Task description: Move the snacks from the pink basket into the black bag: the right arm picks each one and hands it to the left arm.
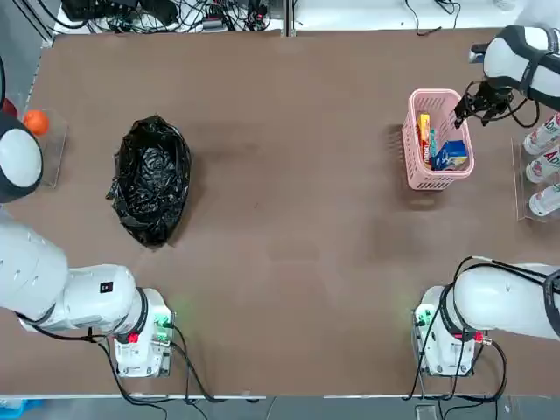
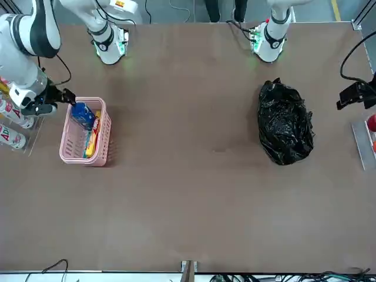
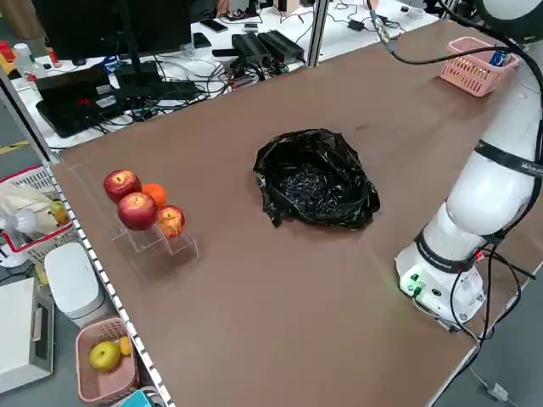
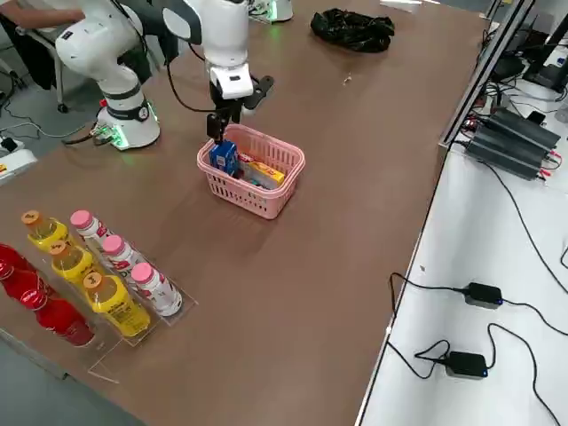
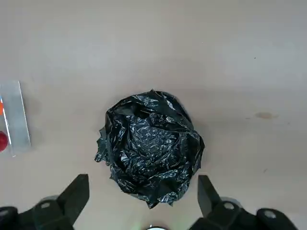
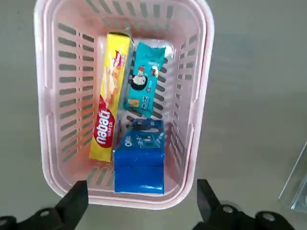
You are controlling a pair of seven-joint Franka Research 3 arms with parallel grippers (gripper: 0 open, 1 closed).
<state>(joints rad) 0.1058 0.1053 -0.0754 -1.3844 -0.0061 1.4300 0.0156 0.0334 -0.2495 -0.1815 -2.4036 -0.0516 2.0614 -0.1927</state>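
The pink basket (image 1: 437,178) stands at the right of the table. In it lie a blue snack (image 6: 139,163), a yellow one (image 6: 109,96) and a teal one (image 6: 144,79). My right gripper (image 1: 477,103) hovers open over the basket's right near corner, above the blue packet (image 4: 224,157), touching nothing. In the right wrist view its fingers (image 6: 72,201) flank the basket's near end. The black bag (image 1: 150,179) lies crumpled at the left. My left gripper (image 2: 352,94) hangs open high above the table's left side, looking down on the bag (image 5: 151,143), nothing in it.
A clear rack of bottles (image 4: 89,275) stands just beyond the basket at the right edge. A clear stand with apples and an orange (image 3: 140,208) sits at the left edge. Both arm bases (image 1: 140,337) (image 1: 446,332) stand at the near edge.
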